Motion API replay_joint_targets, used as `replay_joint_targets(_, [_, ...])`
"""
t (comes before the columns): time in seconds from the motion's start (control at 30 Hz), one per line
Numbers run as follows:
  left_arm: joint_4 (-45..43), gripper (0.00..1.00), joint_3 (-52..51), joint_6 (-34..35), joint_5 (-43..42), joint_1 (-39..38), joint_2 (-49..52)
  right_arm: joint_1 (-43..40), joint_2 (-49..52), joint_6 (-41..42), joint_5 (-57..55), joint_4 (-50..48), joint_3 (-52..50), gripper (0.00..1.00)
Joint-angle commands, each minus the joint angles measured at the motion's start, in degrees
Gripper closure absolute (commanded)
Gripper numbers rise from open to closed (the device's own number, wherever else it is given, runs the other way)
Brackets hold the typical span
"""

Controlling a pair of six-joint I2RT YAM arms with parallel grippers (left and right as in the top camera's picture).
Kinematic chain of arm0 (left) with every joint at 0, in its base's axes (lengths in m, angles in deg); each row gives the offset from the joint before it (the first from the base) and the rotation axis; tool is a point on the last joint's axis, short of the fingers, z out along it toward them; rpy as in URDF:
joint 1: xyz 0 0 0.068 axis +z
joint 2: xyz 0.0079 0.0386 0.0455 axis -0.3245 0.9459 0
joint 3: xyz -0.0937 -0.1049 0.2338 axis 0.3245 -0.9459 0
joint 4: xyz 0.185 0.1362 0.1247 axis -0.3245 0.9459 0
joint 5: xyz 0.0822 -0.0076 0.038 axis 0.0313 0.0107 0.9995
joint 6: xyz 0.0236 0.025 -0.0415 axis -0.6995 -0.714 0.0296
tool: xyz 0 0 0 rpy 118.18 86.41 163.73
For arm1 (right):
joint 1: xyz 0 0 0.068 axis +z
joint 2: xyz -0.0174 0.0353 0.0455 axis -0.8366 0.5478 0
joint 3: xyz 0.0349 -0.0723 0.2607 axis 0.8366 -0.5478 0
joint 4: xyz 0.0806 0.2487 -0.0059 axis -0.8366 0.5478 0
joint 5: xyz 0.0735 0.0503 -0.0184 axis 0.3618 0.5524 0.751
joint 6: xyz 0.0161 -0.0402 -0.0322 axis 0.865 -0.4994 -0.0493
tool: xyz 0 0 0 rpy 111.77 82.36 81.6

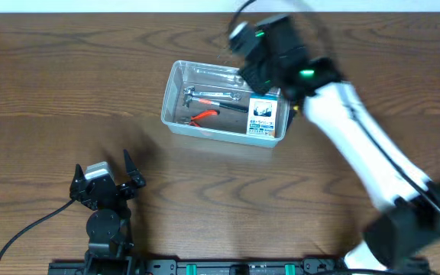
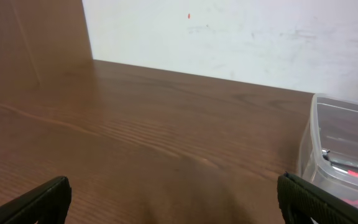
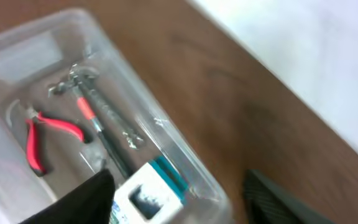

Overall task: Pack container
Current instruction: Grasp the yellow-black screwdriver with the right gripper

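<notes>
The clear plastic container (image 1: pixel 176 80) sits mid-table. Inside it lie a hammer (image 1: pixel 214 96), red-handled pliers (image 1: pixel 203 116), a wrench and a blue-and-white printed box (image 1: pixel 263 117) at its right end. My right gripper (image 1: pixel 260 72) hovers over the container's far right corner, open and empty; in the right wrist view its fingers (image 3: pixel 185 199) straddle the container's rim (image 3: pixel 166 127) above the box (image 3: pixel 145 196), with the pliers (image 3: pixel 42 134) and hammer (image 3: pixel 89 106) beyond. My left gripper (image 1: pixel 105 182) is open and empty near the front left; its fingers (image 2: pixel 179 202) frame bare table, the container (image 2: pixel 344 149) at right.
The wooden table (image 1: pixel 67 76) runs around the container. A white wall (image 2: pixel 229 37) stands beyond the table's far edge. The right arm (image 1: pixel 357 145) slants from the front right corner toward the container.
</notes>
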Motion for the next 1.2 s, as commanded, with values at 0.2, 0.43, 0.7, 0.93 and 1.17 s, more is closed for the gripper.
replay_joint_targets(0.2, [1.68, 0.02, -1.27, -0.09, 1.11, -0.17, -0.22, -14.19, 0.94, 41.33, -2.05, 14.19, -5.4, 0.47])
replay_joint_targets(0.43, [1.68, 0.02, -1.27, -0.09, 1.11, -0.17, -0.22, -14.6, 6.29, 53.35, -1.29, 7.45, -14.56, 0.53])
replay_joint_targets(0.7, [1.68, 0.02, -1.27, -0.09, 1.11, -0.17, -0.22, -12.2, 15.28, 59.52, 2.54, 3.8, -14.99, 0.55])
replay_joint_targets(0.93, [1.68, 0.02, -1.27, -0.09, 1.11, -0.17, -0.22, -10.54, 21.09, 61.75, 4.44, 1.25, -14.99, 0.56])
replay_joint_targets(1.17, [1.68, 0.02, -1.27, -0.09, 1.14, -0.17, -0.22, -10.78, 22.32, 62.31, 4.46, 1.55, -14.99, 0.8])
